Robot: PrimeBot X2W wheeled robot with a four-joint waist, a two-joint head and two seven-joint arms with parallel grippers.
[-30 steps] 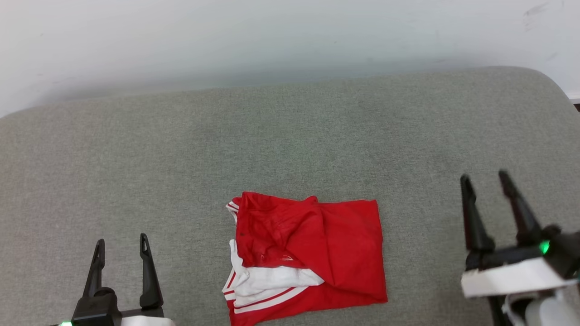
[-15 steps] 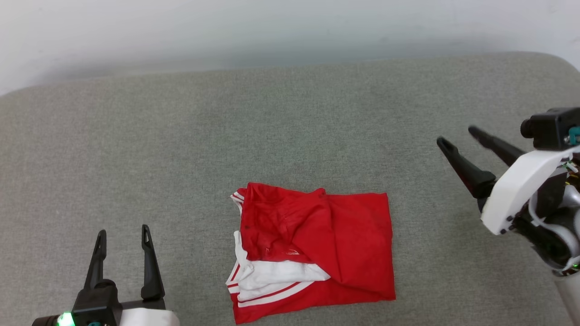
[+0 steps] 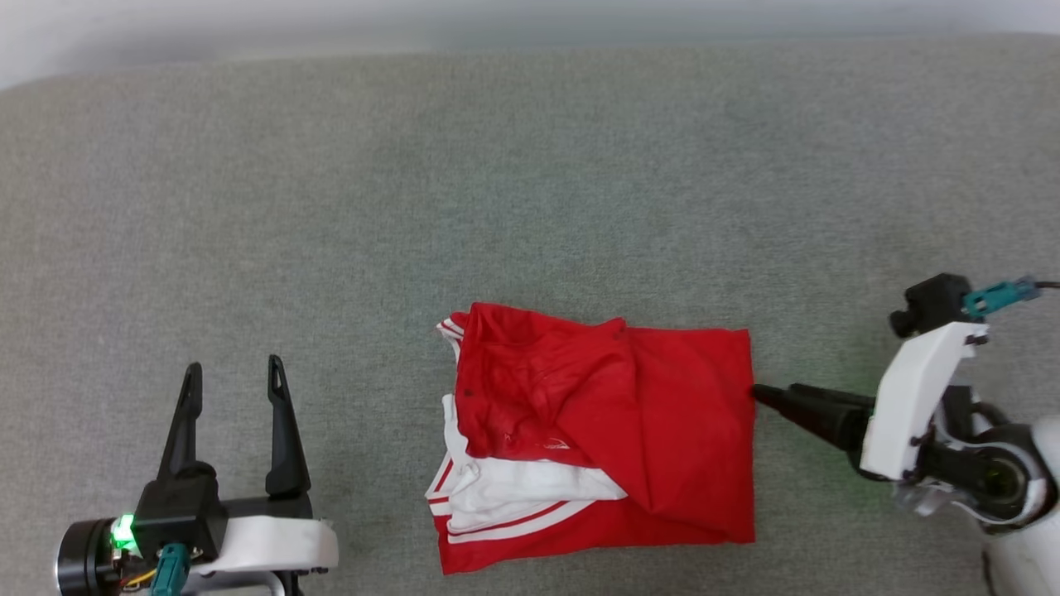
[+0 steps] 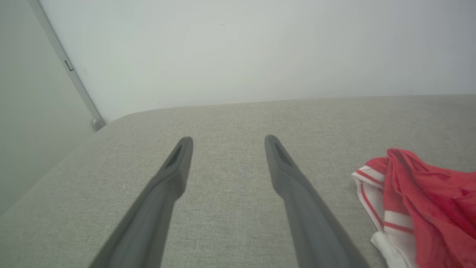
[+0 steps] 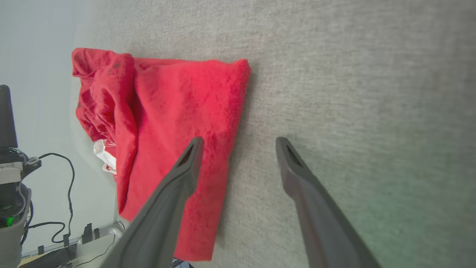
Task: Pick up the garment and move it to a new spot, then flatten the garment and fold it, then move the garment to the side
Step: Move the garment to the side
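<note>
Since the garment [image 3: 604, 430] lies bunched in a rough rectangle on the bench [image 3: 530, 165], flattening and folding still seem left to do. Right gripper [image 5: 238, 141], spread, sits at the garment's right edge. Left gripper [image 3: 233, 372], also spread, waits well apart on its left.

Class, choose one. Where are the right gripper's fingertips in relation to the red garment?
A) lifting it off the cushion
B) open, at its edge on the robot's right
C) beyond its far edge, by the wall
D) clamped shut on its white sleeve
B: the right gripper, fingers apart, points at the right edge of the garment, which lies ungripped on the grey cushion.
</note>
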